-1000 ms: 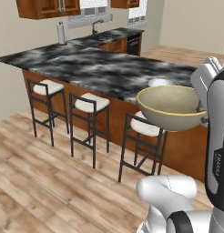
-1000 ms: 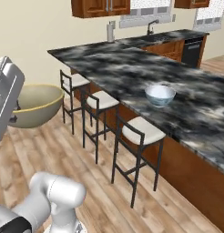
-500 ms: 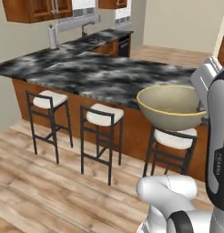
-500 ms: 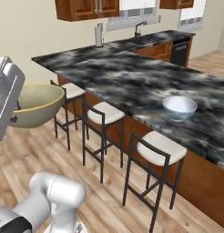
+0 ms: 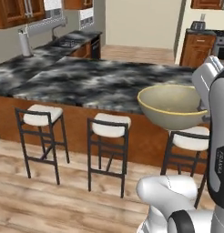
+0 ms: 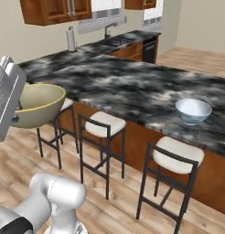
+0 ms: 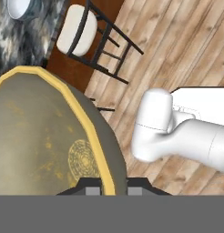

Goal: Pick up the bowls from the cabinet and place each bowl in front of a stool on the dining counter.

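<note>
- Because the two dark fingers (image 7: 92,185) straddle its yellow rim at the bottom of the hand view, one inside and one outside, the olive-beige bowl (image 7: 45,136) is clamped by its wall, not cradled from below; a thin rim is the one part of a wide bowl that a narrow gripper (image 7: 113,186) can pinch.
- Held this way, the olive-beige bowl (image 5: 174,105) rides mouth up and roughly level beside the white arm, above floor and stool height, which I judge keeps it clear of the seats and the tabletop edge during travel.
- The same bowl shows at the left of the right base view (image 6: 36,104), again just beside the hand and well short of the stone surface.
- Below and beyond it stand three stools with cream seats and black frames, the middle one (image 5: 109,125) pushed close to the wooden base of the island.
- The dining counter's marbled tabletop (image 6: 132,87) carries the white, blue-patterned bowl (image 6: 193,111), set near the edge just above the right-hand stool (image 6: 177,154), so that place looks served.
- By my reading, the carried bowl belongs in front of one of the other two stools, and it is still in transit.
</note>
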### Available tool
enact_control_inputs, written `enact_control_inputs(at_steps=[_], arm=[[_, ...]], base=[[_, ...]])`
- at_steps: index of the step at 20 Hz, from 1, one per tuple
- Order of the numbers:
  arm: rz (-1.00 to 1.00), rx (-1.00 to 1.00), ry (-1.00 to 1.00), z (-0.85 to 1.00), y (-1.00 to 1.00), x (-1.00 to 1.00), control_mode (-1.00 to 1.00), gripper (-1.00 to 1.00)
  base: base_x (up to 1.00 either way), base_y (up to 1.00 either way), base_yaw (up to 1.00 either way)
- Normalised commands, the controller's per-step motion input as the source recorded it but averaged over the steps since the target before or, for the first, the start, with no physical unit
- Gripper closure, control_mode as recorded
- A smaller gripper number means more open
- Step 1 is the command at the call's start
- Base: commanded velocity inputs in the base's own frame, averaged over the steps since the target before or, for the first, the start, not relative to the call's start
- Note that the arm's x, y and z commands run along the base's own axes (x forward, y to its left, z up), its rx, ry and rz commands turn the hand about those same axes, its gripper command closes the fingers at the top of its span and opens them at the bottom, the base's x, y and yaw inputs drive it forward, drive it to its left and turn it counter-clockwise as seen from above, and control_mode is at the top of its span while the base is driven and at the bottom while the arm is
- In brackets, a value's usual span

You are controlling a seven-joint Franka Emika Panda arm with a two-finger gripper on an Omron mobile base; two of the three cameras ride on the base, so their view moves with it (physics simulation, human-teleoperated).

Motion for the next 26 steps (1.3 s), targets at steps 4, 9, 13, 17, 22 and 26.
enact_control_inputs(at_steps=[4, 9, 13, 17, 22, 26], arm=[[0.0, 0.0, 0.0, 0.0, 0.0, 0.0, 1.0, 1.0], [0.0, 0.0, 0.0, 0.0, 0.0, 0.0, 1.0, 1.0], [0.0, 0.0, 0.0, 0.0, 0.0, 0.0, 1.0, 1.0], [0.0, 0.0, 0.0, 0.0, 0.0, 0.0, 1.0, 1.0], [0.0, 0.0, 0.0, 0.0, 0.0, 0.0, 1.0, 1.0], [0.0, 0.0, 0.0, 0.0, 0.0, 0.0, 1.0, 1.0]], base=[[0.01, 0.99, -0.53], [0.02, 0.94, -0.54], [0.11, 0.87, -0.52], [0.37, 0.62, -0.44], [0.72, 0.28, -0.35], [0.94, 0.0, -0.14]])
